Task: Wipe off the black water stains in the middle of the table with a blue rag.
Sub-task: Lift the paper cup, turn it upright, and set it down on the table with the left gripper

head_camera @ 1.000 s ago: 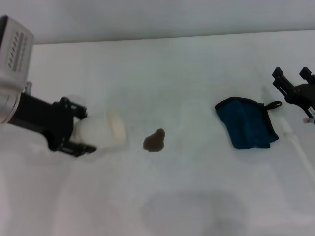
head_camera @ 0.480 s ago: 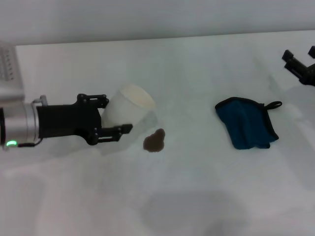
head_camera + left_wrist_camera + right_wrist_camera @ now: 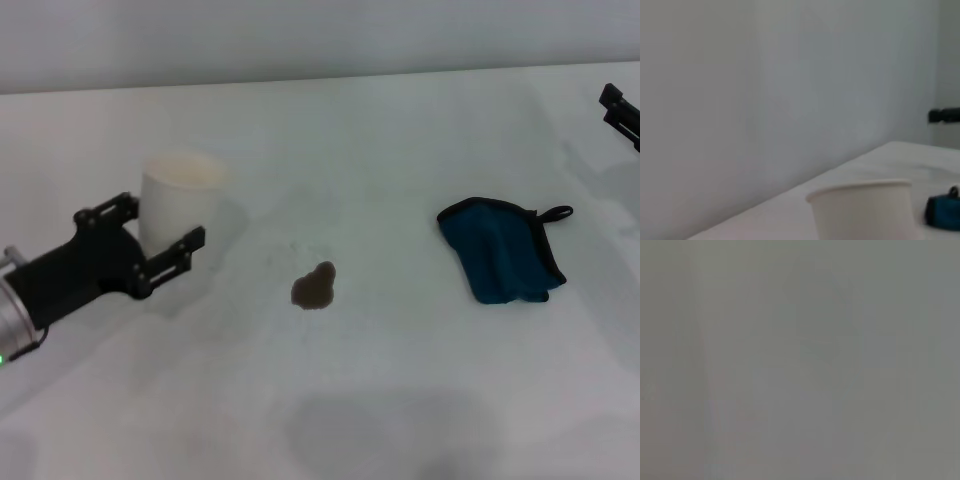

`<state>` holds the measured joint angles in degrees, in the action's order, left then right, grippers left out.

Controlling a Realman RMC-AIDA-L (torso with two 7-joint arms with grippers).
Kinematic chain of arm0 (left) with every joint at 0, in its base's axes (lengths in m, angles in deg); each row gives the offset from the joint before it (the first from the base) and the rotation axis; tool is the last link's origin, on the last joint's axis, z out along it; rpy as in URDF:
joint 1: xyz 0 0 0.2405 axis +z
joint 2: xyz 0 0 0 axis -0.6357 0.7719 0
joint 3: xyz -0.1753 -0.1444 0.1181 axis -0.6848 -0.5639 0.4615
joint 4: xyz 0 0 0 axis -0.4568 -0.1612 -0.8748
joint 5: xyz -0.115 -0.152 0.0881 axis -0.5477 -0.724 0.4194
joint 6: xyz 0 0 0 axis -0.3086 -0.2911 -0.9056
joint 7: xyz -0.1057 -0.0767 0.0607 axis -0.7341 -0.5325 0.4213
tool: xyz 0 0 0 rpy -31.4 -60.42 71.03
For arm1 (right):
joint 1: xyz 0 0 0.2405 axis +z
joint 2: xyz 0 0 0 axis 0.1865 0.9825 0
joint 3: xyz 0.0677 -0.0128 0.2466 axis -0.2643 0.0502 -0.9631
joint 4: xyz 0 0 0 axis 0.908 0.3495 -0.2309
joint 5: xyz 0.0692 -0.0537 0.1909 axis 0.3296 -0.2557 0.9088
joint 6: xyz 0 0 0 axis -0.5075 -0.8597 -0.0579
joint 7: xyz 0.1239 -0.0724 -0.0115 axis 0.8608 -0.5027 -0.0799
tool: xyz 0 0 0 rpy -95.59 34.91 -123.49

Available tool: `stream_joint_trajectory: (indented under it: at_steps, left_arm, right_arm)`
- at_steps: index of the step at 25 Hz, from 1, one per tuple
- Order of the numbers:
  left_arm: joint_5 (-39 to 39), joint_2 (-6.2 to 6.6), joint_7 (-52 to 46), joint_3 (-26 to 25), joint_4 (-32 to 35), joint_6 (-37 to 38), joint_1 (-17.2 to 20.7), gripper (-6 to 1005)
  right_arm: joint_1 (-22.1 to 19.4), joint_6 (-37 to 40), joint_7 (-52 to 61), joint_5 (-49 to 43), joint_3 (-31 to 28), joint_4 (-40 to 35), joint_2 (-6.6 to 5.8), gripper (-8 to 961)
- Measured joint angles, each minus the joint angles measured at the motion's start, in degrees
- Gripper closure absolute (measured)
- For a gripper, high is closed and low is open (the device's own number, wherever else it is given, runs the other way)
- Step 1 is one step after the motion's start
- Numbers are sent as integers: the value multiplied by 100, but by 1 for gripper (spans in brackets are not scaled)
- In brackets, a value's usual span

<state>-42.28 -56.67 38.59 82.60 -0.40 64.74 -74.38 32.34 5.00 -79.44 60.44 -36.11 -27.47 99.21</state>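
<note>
The stain (image 3: 315,287) is a small dark brown blotch in the middle of the white table (image 3: 400,150). The blue rag (image 3: 500,250) lies crumpled to its right, with a black hem and loop, touched by no gripper; it also shows in the left wrist view (image 3: 942,212). My left gripper (image 3: 162,225) is at the left, its fingers on either side of an upright white paper cup (image 3: 180,200), which also shows in the left wrist view (image 3: 862,210). My right gripper (image 3: 622,112) shows only partly at the far right edge, well away from the rag.
A faint grey shadow (image 3: 390,430) lies on the near part of the table. A plain grey wall (image 3: 765,90) stands behind the table's far edge. The right wrist view shows only a grey blur.
The left gripper swung the cup from lying on its side near the stain to upright, and drew back to the left. The right gripper moved up and right, toward the frame's edge.
</note>
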Motion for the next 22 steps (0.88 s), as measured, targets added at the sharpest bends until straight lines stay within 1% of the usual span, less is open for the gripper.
stream_joint_trajectory:
  at_steps: [4,11,15,22]
  left_arm:
    - [-222,1,562,-1,430,-468,364,334]
    - [-497,1,1294,-10,777,-815,757,336]
    - [-534,1,1539,-10,805,-921,865,337]
    - [-507,10,1563,-12,749,-956,910,339]
  right_arm:
    - [-5,2,-41,0,5,-84,-2,101]
    - [-46,2,-34,0,146,-231,5,101]
    - [-50,3,-5,1,147,-237,14,101]
    - [-12,68,5,1,147,-228,24,101]
